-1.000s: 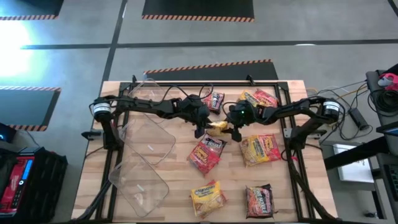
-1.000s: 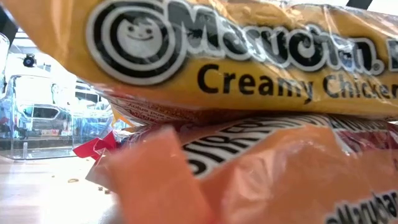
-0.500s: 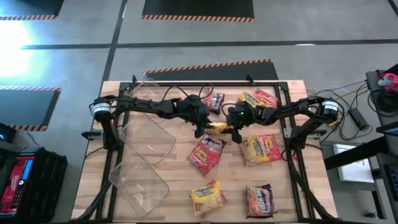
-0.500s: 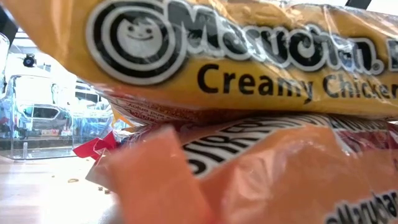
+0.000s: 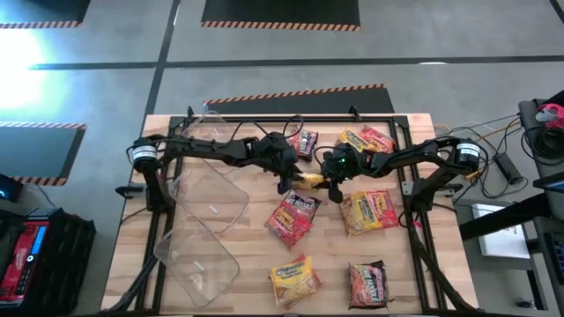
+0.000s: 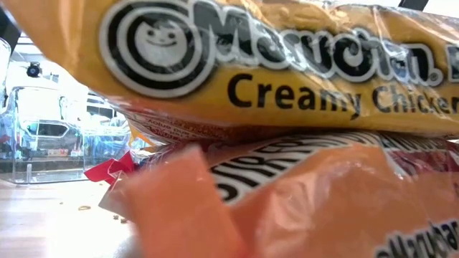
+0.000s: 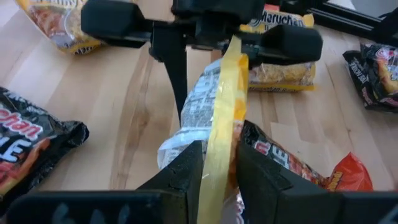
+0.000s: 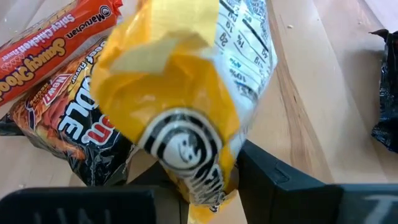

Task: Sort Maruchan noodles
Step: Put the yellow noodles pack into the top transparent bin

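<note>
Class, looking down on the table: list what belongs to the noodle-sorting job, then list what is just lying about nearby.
Belongs to the job:
- yellow packet, pinched between left hand and right hand
- red packet
- dark packet
- clear bins

Lying about:
- cables beside the table
- pink object at the right edge

We see two dark, slender jointed arms trailing black cables, pale round caps at their shoulders, blunt black fingers [image 7: 186, 171].

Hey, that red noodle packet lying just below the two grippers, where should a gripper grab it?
Take the red noodle packet by a crimped end edge, coming straight down from above. It lies flat and tilted on the table, so the thin seam pinches more easily than the puffy middle.
</note>
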Tool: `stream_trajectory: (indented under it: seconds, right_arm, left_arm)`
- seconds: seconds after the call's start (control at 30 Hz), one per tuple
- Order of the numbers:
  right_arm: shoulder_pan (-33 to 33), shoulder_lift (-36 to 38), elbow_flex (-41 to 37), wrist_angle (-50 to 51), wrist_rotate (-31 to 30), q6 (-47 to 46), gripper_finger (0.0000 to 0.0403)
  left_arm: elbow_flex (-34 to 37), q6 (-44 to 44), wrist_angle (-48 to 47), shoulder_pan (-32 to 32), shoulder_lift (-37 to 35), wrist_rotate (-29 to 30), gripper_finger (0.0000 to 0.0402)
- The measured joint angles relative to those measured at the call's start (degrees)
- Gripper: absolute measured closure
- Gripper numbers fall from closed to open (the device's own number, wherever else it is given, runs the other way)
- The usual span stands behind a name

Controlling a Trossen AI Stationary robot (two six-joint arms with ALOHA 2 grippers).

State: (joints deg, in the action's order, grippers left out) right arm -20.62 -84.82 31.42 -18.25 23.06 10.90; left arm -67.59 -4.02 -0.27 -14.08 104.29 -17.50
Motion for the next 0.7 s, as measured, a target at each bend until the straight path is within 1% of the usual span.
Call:
stream_trajectory:
  seconds: [0.1,0.37,0.57,0.7]
  right_arm:
    - [0.00,0.03,0.02,0.28,-0.08,-0.05,0.0322]
    - [0.00,1.79,0.02,3.03,-0.65,-0.25,0.0325]
    - [-0.02,7.00,-0.02,7.83,-1.17,-1.22,0.0327]
    - [-0.02,11.36,-0.02,12.23,-4.19,-5.13,0.0327]
  left_arm:
    - [-1.49,0.15,-1.61,-0.06,0.00,-0.02,0.0311]
    - [-5.06,3.32,-10.32,-0.06,-0.02,-0.02,0.0258]
    - [-6.55,10.31,-8.80,0.10,-0.04,-0.01,0.0231]
    - [-6.80,14.02,-6.63,0.21,-0.09,-0.02,0.0228]
